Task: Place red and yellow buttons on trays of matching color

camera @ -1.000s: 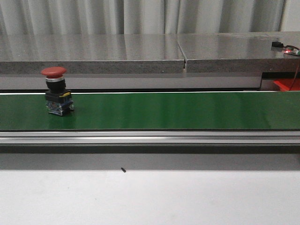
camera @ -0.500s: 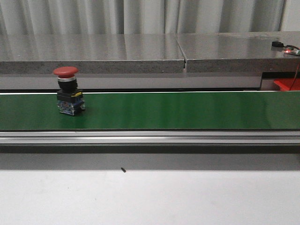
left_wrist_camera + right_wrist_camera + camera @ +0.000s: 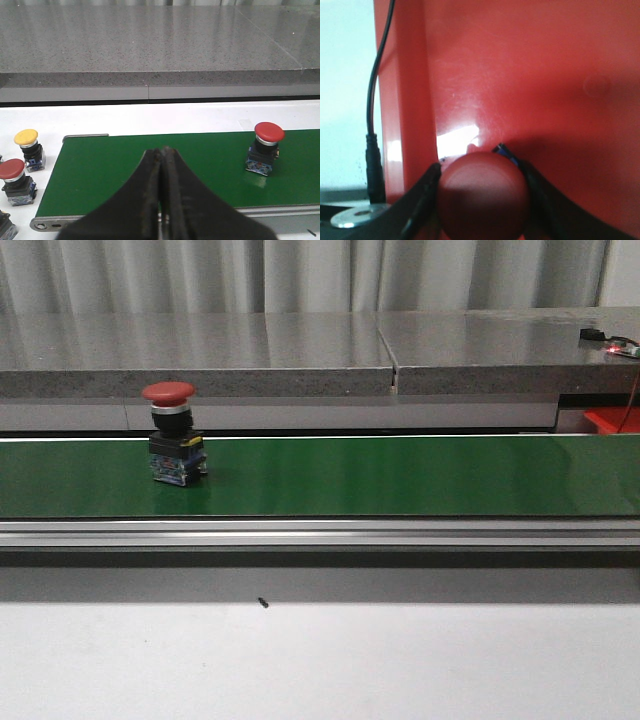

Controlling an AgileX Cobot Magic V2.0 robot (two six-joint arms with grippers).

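Red button (image 3: 266, 145) on green belt (image 3: 150, 165)

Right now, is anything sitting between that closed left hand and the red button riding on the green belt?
Nothing visible does. In the left wrist view, only bare green belt lies between the left hand, shut and empty, and the red button, which stands upright off to one side on the belt.
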